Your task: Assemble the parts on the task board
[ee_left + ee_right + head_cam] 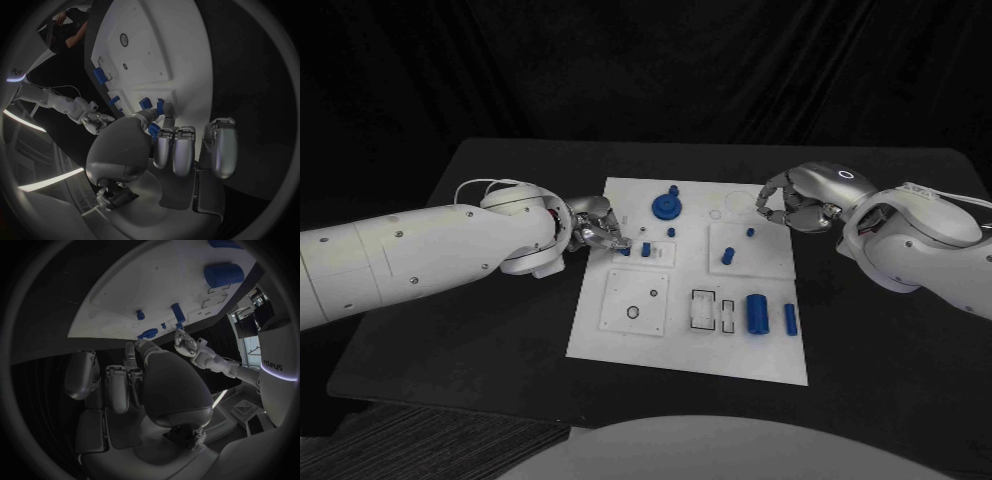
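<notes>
white task board (733,350) lying flat in the middle of the black worktop (488,330). blue parts sitting on it: a round gear-like part (668,206) near the far edge, a small peg (749,234) and a slanted peg (727,256) on the far right panel, a fat cylinder (757,313) and a thin bar (790,319) lying side by side near the right edge, two small blue pieces (649,249) in the left-middle panel.

left hand (596,232) reaching in from the left edge of the board, fingertips (166,117) held above the small blue pieces; cannot tell whether it is actually gripping one, the contact is hidden by the fingers.

right hand (795,203) hovering at the far right corner of the board, fingers curling inward with nothing seen in them, apart from the nearest peg. in the right wrist view the fingers (119,387) are hanging beside the board edge, not touching any part.
</notes>
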